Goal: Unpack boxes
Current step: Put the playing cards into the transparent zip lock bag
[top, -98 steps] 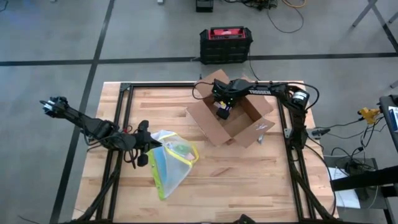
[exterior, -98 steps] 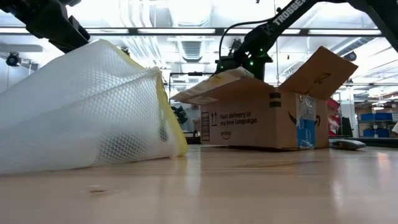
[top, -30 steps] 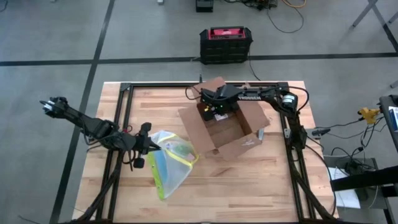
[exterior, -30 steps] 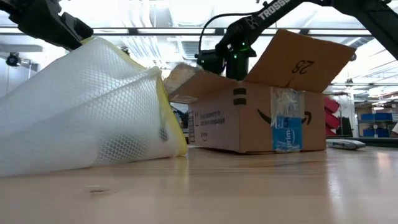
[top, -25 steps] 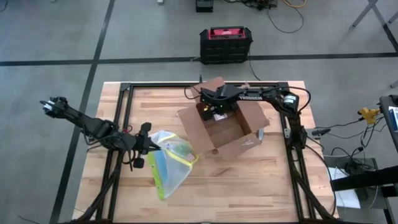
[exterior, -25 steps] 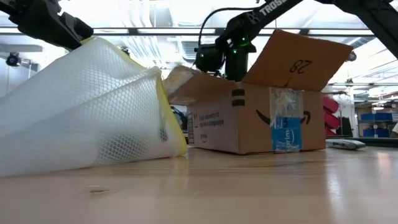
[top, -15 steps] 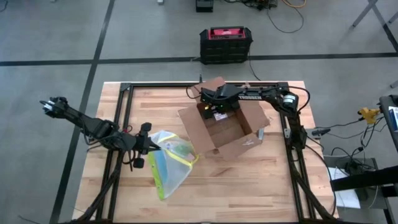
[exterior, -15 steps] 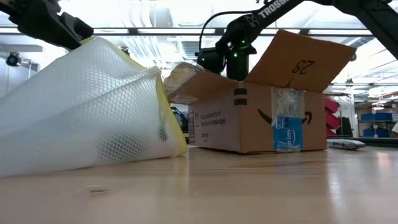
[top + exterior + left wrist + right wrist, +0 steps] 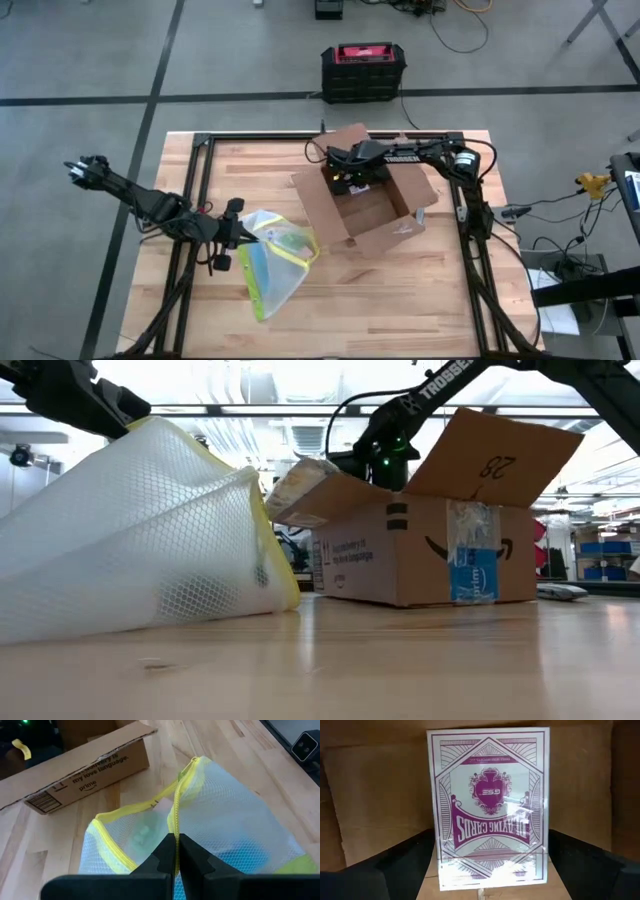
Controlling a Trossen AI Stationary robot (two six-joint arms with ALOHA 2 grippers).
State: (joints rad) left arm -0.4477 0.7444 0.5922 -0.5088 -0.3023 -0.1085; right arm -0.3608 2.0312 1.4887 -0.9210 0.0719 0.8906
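The brown cardboard box (image 9: 372,212) stands open on the table's far right part, its flaps spread; the low view also shows the box (image 9: 420,555). My right gripper (image 9: 350,182) reaches down into its far left corner, open. There a white and purple pack of playing cards (image 9: 490,805) lies between the fingers (image 9: 405,865); I cannot tell whether they touch it. My left gripper (image 9: 240,238) is shut on a clear yellow-edged mesh pouch (image 9: 272,262) at the left, whose lower end rests on the wood. My left gripper pinches the pouch's yellow zip edge (image 9: 176,822) between its two shut fingers, coming slanting down from the table's left side. That edge is held up off the table, and the rest of the pouch (image 9: 130,550) slopes down onto the wood.
A black and red case (image 9: 363,70) stands on the floor beyond the table's far edge. Black frame rails (image 9: 200,190) run along the table's left and right sides. A small flat thing (image 9: 560,592) lies right of the box. Bare wood stretches along the near edge.
The box has slid a little toward the table's near edge, with my right gripper inside it going the same way and slightly down. The left gripper and the pouch have kept still.
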